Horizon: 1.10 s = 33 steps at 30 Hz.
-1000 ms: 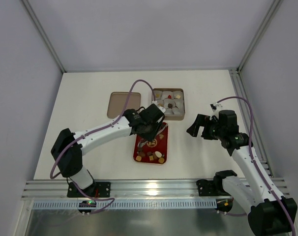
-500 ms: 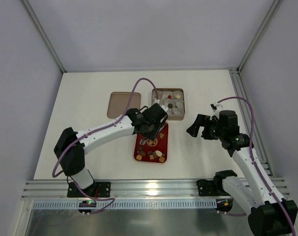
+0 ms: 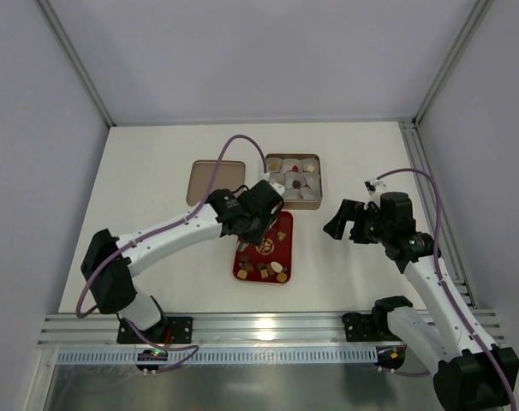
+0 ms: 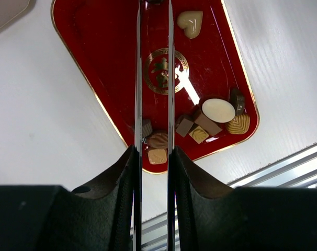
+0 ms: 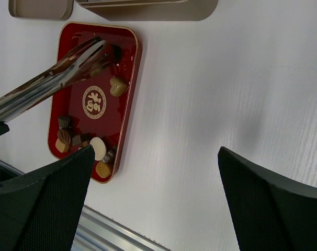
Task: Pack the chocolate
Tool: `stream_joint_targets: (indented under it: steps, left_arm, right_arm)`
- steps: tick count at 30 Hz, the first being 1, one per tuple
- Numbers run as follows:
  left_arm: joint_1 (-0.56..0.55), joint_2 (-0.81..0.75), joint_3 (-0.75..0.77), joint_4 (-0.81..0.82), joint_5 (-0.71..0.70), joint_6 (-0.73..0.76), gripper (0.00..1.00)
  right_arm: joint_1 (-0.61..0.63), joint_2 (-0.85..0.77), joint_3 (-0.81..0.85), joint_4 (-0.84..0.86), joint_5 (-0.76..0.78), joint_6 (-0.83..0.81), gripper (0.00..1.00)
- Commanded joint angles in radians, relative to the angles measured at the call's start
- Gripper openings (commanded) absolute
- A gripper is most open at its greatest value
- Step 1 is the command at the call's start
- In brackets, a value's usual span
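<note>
Several chocolate pieces (image 3: pixel 264 271), dark, tan and cream, lie at the near end of the red tray (image 3: pixel 281 248). In the left wrist view I see a cream oval (image 4: pixel 218 110), a cream heart (image 4: pixel 190 23) and small brown squares on that tray (image 4: pixel 95 42). My left gripper (image 3: pixel 258 214) (image 4: pixel 153 151) is shut on metal tongs (image 4: pixel 137 78). The tong tips (image 5: pixel 98 49) hover over the tray's far end beside a dark piece (image 5: pixel 115 51). I cannot tell whether they hold anything. My right gripper (image 3: pixel 341 224) (image 5: pixel 156 150) is open and empty, right of the tray.
A gold tin (image 3: pixel 318 184) with white paper cups, some holding chocolates, stands just beyond the tray. Its lid (image 3: pixel 215 181) lies to the left. An aluminium rail (image 3: pixel 268 325) runs along the near table edge.
My left gripper with the tongs has stayed nearly in place over the tray's far end, and its elbow has swung left. The right arm has not moved.
</note>
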Motion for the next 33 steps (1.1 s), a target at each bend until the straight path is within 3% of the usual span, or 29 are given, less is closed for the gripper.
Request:
stream_joint_targets:
  steps: [1, 12, 15, 33]
  left_arm:
    - [-0.004, -0.08, -0.019, -0.026, -0.029, -0.003, 0.29]
    - [-0.004, -0.116, -0.045, -0.015, -0.026, -0.011, 0.32]
    - [-0.004, -0.092, -0.03, 0.0, -0.019, -0.003, 0.36]
    - [-0.004, 0.032, 0.035, 0.091, 0.049, -0.005, 0.4]
  right_arm:
    - [0.009, 0.006, 0.008, 0.032, -0.008, -0.012, 1.0]
    - [0.018, 0.012, 0.006, 0.032, -0.005, -0.012, 1.0]
    - [0.02, 0.012, 0.006, 0.032, -0.005, -0.012, 1.0]
    - [0.021, 0.015, 0.006, 0.032, -0.005, -0.012, 1.0]
